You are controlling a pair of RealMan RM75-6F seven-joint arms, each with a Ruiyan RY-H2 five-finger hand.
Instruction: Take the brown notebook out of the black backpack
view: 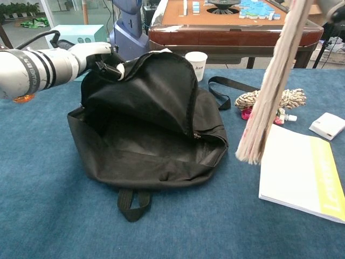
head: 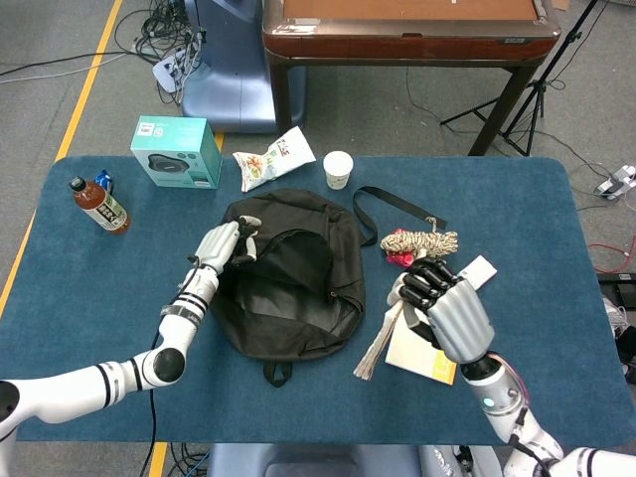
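The black backpack (head: 288, 283) lies open in the middle of the blue table, its inside dark and bare in the chest view (view: 151, 145). My left hand (head: 221, 244) grips the upper flap at the backpack's left rim, also visible as the left hand (view: 97, 51) in the chest view. My right hand (head: 449, 308) holds the brown notebook (head: 383, 333) lifted clear of the backpack, to its right. In the chest view the notebook (view: 269, 91) hangs edge-on, above the white and yellow booklet; the right hand itself is cut off at the top right there.
A white and yellow booklet (view: 302, 178) lies right of the backpack. Behind it are a rope bundle (head: 422, 241), a small white box (head: 477, 272) and the backpack strap (head: 393, 207). At the back stand a paper cup (head: 338, 169), snack bag (head: 273, 156), teal box (head: 177, 151) and bottle (head: 99, 206).
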